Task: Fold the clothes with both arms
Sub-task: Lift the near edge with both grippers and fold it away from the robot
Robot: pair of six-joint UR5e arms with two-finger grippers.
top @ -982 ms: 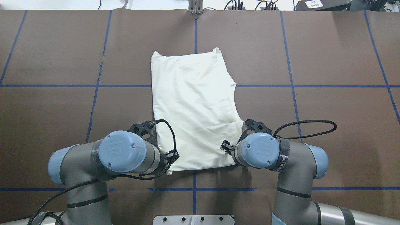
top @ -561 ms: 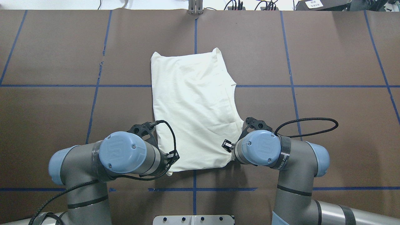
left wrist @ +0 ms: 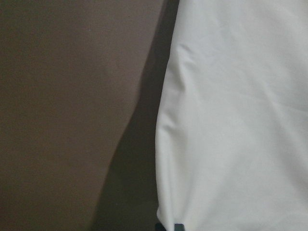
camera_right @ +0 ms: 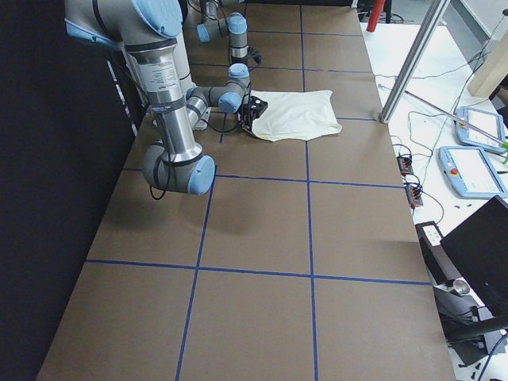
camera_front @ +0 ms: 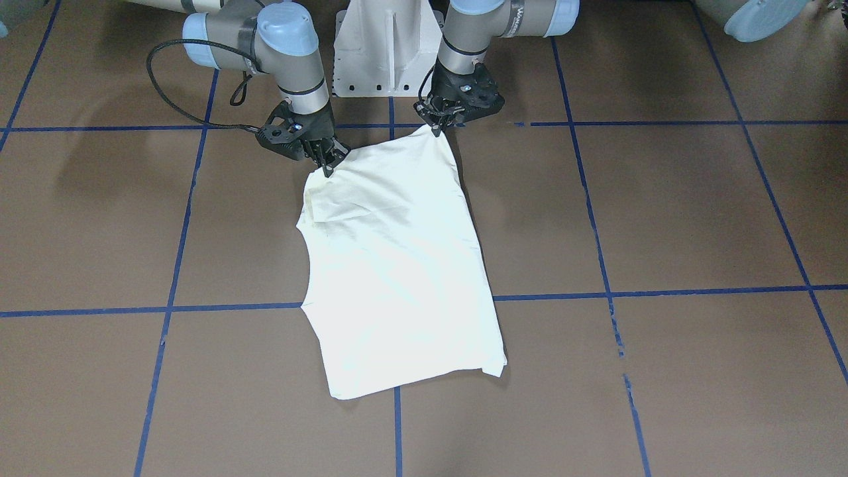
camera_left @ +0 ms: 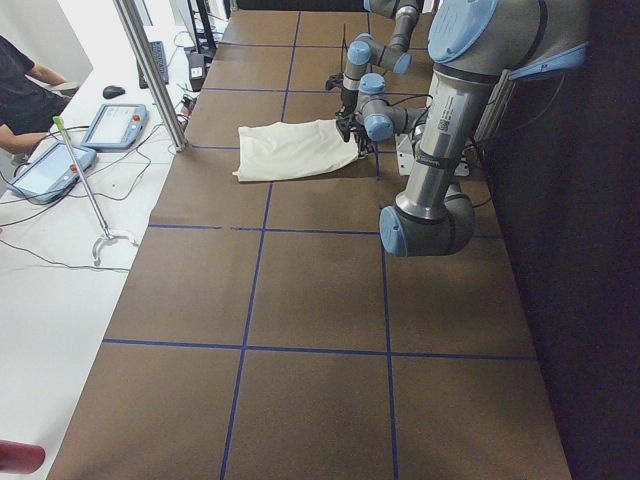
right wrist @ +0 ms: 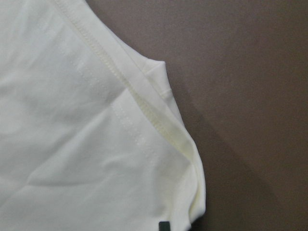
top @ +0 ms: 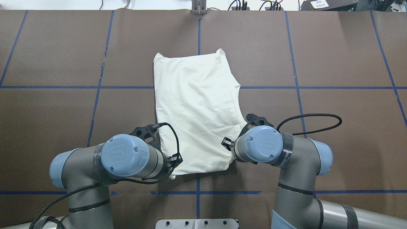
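- The brown worktop [top: 334,63] is crossed by blue tape lines [top: 63,87] that divide it into large squares.
- The cream T-shirt [top: 197,108] lies about midway between the worktop's left and right edges. It is folded into a long narrow shape running from near the robot's edge toward the far edge, stopping well short of the far edge. Only plain fabric faces up, and no print shows. The far end lies flat. The two corners nearest the robot's edge are drawn up off the surface, and in the wrist views a dark shadow shows under the cloth there.
- The left arm [top: 82,165] comes in from the robot's edge and bends inward to the shirt's near-left corner.
- The right arm [top: 299,165] comes in the same way on the other side and reaches the near-right corner.
- The white pedestal [camera_front: 387,59] stands at the middle of the robot's edge, between the two arms.
- The left gripper [camera_front: 437,129] points down, its fingers pressed together on the shirt's near-left corner, which rises to a peak at the tips.
- The right gripper [camera_front: 326,162] points down, its fingers pinching the stitched near-right corner.
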